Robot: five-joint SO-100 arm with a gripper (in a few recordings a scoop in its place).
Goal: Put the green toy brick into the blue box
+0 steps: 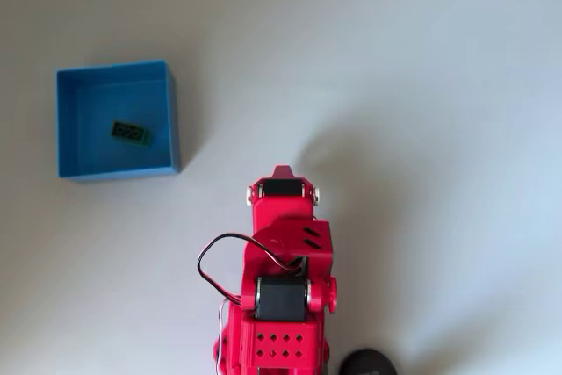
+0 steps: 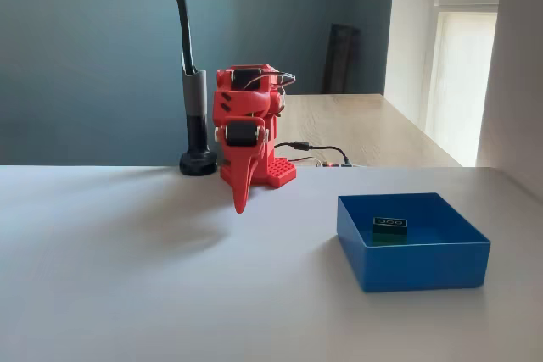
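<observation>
The green toy brick (image 1: 129, 132) lies flat on the floor of the blue box (image 1: 173, 117), near its middle. In the fixed view the brick (image 2: 389, 225) sits toward the far side of the box (image 2: 424, 264). My red arm is folded up over its base, well apart from the box. The gripper (image 2: 240, 203) hangs pointing down at a slant just above the table, its two fingers together in one narrow tip with nothing between them. From overhead the gripper (image 1: 281, 171) is mostly hidden under the wrist.
A black stand (image 2: 198, 161) with a tall pole rises beside the arm's base, and its foot (image 1: 367, 364) shows at the overhead view's bottom edge. Cables (image 2: 322, 153) trail behind the base. The white table (image 1: 421, 129) stretches wide around the box.
</observation>
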